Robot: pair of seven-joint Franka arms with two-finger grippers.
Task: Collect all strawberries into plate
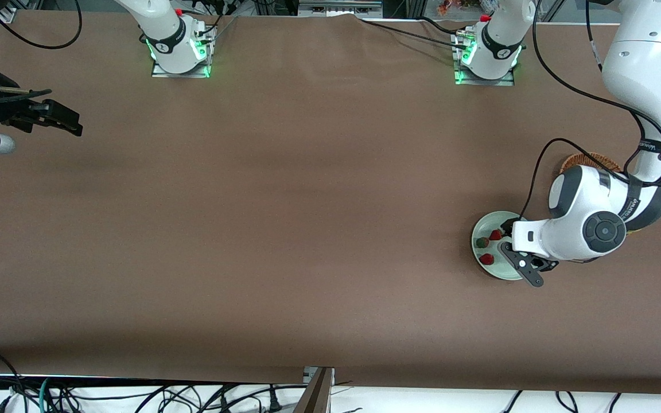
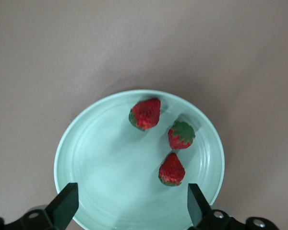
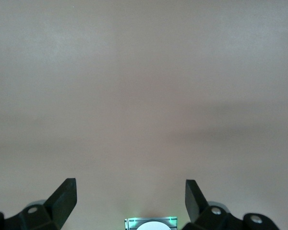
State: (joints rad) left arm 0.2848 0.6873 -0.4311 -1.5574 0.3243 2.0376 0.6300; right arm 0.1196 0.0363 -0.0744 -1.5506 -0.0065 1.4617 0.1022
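On the plate, three strawberries, front view half-hidden

The front camera is looking down from high across the brown cloth-covered bench, facing the two white arm bases along the top of its view and taking in the whole surface from afar. The left wrist camera is looking straight down, close, between its own end effector fingers at the round pale mint-green plate, which the front view is also showing. The right wrist camera is looking down at bare bench past its end effector.
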